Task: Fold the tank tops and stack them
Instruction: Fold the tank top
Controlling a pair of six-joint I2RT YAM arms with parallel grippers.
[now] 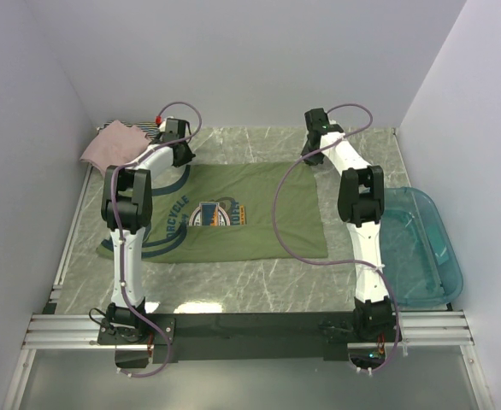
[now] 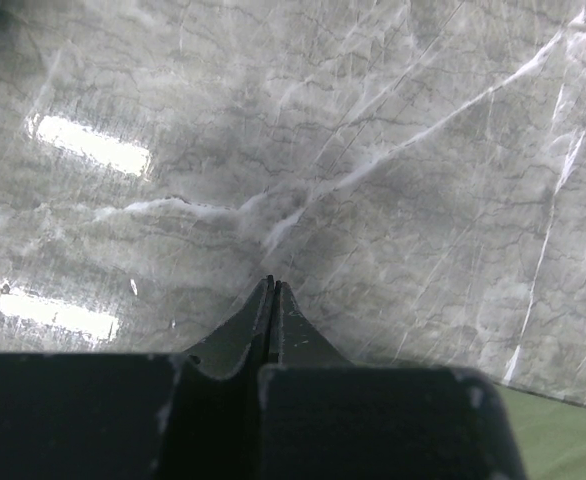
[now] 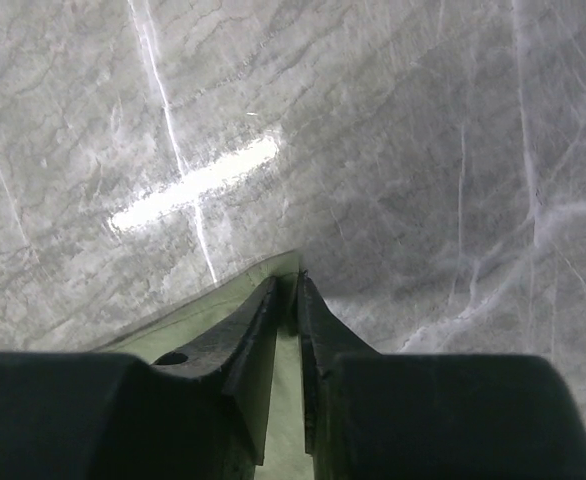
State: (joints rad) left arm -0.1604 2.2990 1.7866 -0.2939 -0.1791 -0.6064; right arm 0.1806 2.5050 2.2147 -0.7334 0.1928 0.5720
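Note:
The olive-green tank top (image 1: pixel 233 213) with navy trim and a round chest print lies in the middle of the table with its near side folded in over the lower half of the print. My right gripper (image 1: pixel 309 154) is at its far right corner; in the right wrist view it (image 3: pixel 297 278) is shut on that corner of green cloth (image 3: pixel 223 320). My left gripper (image 1: pixel 180 155) is at the far left of the shirt; in the left wrist view it (image 2: pixel 271 285) is shut and empty over bare marble, with green cloth (image 2: pixel 563 440) low at the right. The pale pink tank top (image 1: pixel 112 143) lies crumpled at the back left, over the striped one (image 1: pixel 150 128).
A translucent teal tub (image 1: pixel 421 248) stands at the right edge of the table. White walls close in the table at the back and on both sides. Purple cables loop from both arms over the shirt.

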